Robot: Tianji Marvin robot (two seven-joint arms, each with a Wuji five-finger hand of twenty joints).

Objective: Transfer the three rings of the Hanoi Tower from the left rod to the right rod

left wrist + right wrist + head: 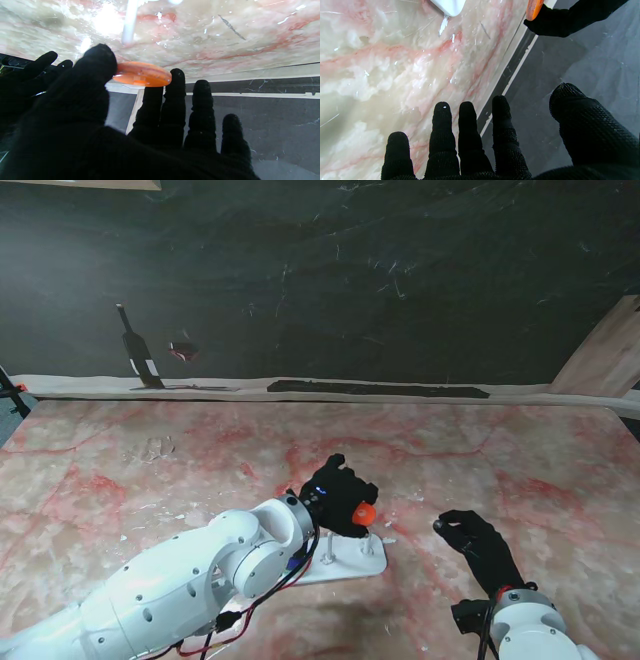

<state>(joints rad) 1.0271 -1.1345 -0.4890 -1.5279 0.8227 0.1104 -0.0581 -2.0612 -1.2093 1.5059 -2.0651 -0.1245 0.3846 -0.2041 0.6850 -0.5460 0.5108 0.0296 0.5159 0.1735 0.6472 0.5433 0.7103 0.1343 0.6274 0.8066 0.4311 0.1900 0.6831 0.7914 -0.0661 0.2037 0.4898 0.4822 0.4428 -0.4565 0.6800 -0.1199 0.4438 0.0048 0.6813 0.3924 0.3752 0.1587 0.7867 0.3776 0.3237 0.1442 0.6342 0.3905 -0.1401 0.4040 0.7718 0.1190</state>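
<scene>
A pink-veined marble desk (520,470) fills the stand view, with a dark wall behind it. Near me, at the middle, a white base (350,565) lies on the desk with thin pale rods standing on it; two rods (327,548) show clearly, the rest hidden by the left arm. The left hand (340,495), in a black glove, hangs over the base and is clamped on an orange ring (366,513). In the left wrist view the ring (142,74) is pinched flat between the thumb and the fingertips (177,75), off any rod, with one rod (130,22) just beyond it. The right hand (478,545) hangs to the right of the base, apart from it, fingers spread and holding nothing. Other rings cannot be made out.
</scene>
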